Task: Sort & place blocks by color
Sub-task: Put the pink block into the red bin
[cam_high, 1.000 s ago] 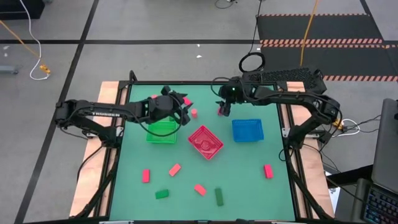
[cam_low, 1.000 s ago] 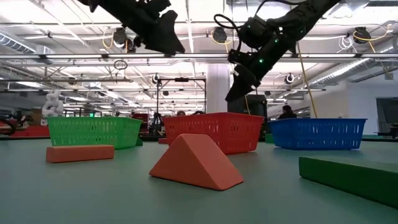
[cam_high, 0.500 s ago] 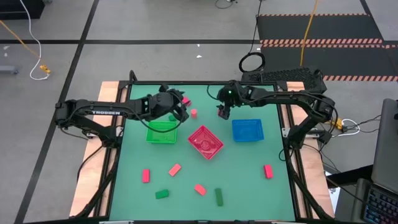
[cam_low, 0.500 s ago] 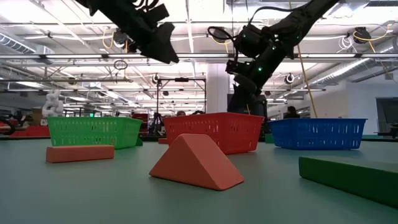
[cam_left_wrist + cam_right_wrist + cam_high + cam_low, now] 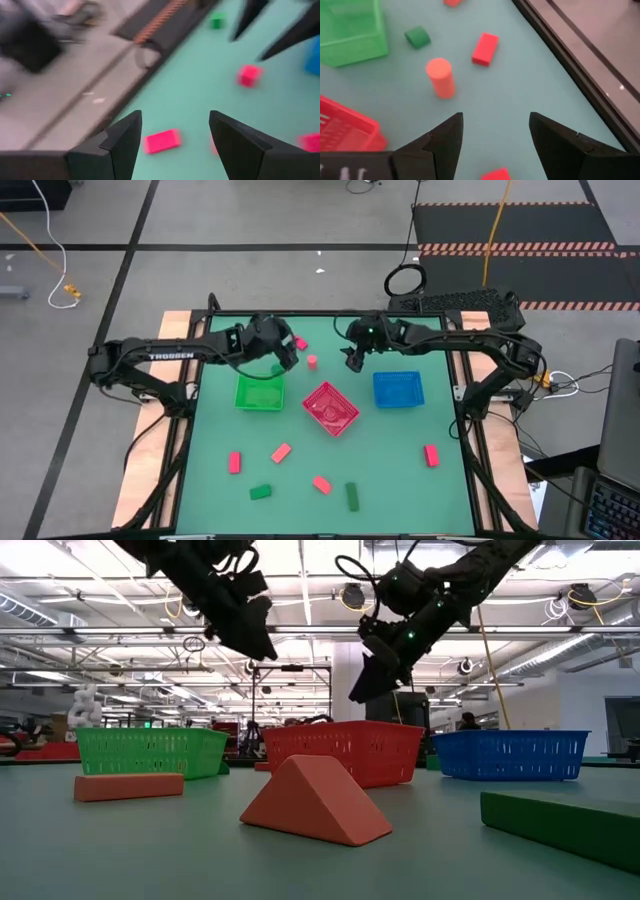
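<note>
Top-down plan of the table, clock directions taken from its centre. Three baskets stand across the middle: green basket (image 5: pixel 260 392) at 9 o'clock, red basket (image 5: pixel 330 407) at centre, blue basket (image 5: pixel 398 389) at 3 o'clock. Sorting appears barely begun: no block can be made out inside any basket (mesh floors may hide one). Loose blocks (image 5: pixel 281 452) lie in two groups. Six sit toward 6 o'clock: three salmon or red, two green, and one red piece nearer 4 o'clock. Another few cluster at 12 o'clock, among them a pink cylinder (image 5: pixel 440 76), a red bar (image 5: pixel 485 48) and a small green piece (image 5: pixel 417 37).

Left gripper (image 5: pixel 283 357) hovers at 11 o'clock, fingers apart and holding nothing. Right gripper (image 5: pixel 352 360) hovers at 12 o'clock, likewise spread and empty.

The 12 o'clock blocks lie close to the table's black edge rail (image 5: pixel 560 60), and both arms crowd that strip. The 6 o'clock half offers open room.
</note>
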Motion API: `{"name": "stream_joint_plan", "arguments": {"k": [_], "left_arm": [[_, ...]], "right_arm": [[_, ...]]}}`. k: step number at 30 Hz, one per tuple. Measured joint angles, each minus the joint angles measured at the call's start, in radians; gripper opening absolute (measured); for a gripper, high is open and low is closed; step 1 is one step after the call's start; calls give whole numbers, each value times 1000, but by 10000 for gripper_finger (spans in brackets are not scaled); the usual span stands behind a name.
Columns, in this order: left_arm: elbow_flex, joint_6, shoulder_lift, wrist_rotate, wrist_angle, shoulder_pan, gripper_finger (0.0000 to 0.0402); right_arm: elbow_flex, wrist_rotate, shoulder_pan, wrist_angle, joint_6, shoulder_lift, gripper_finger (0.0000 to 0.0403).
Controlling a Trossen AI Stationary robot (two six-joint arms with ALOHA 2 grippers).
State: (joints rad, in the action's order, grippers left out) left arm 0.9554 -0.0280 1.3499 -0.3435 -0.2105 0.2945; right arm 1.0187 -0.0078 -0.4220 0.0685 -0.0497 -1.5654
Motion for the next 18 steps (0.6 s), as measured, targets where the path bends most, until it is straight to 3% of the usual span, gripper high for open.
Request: {"name": "stream_joint_plan", "arguments": {"k": [2,15,18], "left_arm": [[0,0,12,85,36,24,234],[0,28,271,182,145,107,234],[0,47,311,247,170,108,234]], "right_arm": [[0,-2,7,-12,-14,0,222],[0,2,12,-43,-49,26,222],[-1,3,12,-30,-53,43,222]]}}
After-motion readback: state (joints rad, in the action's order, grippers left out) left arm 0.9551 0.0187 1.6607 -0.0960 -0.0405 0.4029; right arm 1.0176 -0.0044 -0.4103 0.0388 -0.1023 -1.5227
